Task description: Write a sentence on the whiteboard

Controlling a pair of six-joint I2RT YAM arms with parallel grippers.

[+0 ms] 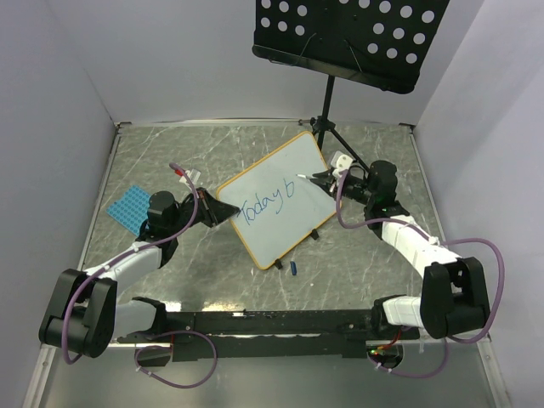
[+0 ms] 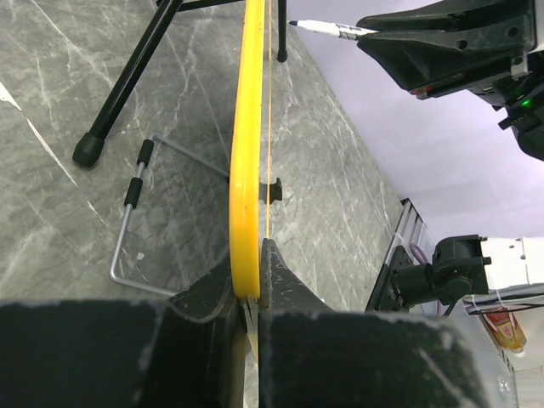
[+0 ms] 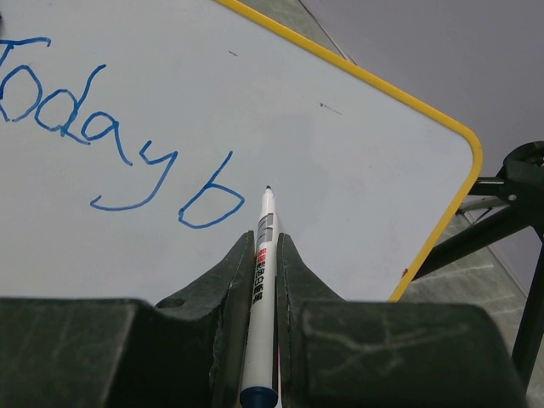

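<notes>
While left jaws clamp whiteboard (image 1: 280,212) edge, left arm (image 1: 136,255) reaching inward, right jaws pinching marker (image 3: 265,225)

Left arm (image 1: 127,259): being held out from near left toward centre; whiteboard (image 1: 280,204) edge being gripped by the left gripper (image 1: 218,212). Right arm (image 1: 408,238): being held out leftward; marker (image 3: 265,225) being pinched by the right gripper (image 1: 319,179).

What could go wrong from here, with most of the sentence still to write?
1. The left end effector grips the whiteboard only by its thin yellow rim. Marker pressure could pivot or slip the board and skew the letters.
2. The marker, held in the right end effector, has its tip right beside the "b" of the sentence. A misjudged touchdown could overlap that letter or leave a faint stroke.
</notes>
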